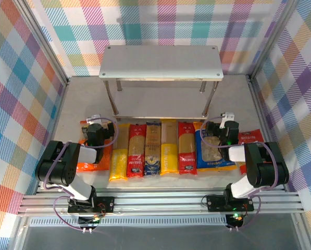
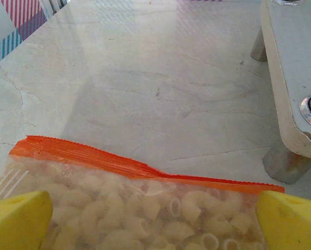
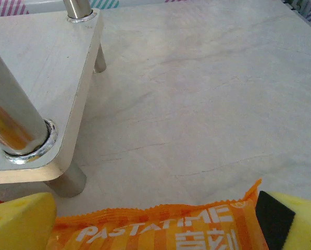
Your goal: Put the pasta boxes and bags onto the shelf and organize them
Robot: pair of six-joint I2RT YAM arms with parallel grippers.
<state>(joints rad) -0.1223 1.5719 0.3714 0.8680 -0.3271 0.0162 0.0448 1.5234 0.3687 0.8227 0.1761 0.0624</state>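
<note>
**Both pincers spread wide over the bags, all the pasta down on the bench**

The shelf [image 1: 160, 61] is seen at the far middle of the bench [image 1: 77, 104], its pale grey top carried on thin steel legs. On its near side the five pasta boxes are laid flat in a tight row, side by side, with their ends pointing near and far. A yellow pack [image 1: 119, 153] is placed at the left. It is followed by a red pack [image 1: 136, 151], the tan pack [image 1: 152, 146] with its dark blue near end, a second yellow pack [image 1: 169, 148] and a second red pack [image 1: 187, 148].

Left of the row, the orange bag [image 2: 134, 203] is lying on the bench. The left pincer [image 2: 154, 219] is held right over its far end, jaws spread wide. The yellow pads [image 2: 17, 219] are seen at either side of the bag, and elbow macaroni shows through the clear film below the orange seam. Whether the pads touch the film cannot be told.

Just right of the row lies the blue bag [image 1: 213, 151]. The red bag [image 1: 250, 137] is beside it at the far right, partly covered by the right arm [image 1: 259, 172]. The right pincer [image 3: 155, 221] is held over the blue bag's far end, jaws wide as well. An orange edge lettered PASTATIME is framed between its pads, and a corner of the shelf's lower tier [image 3: 35, 78] is seen to the left.
</note>
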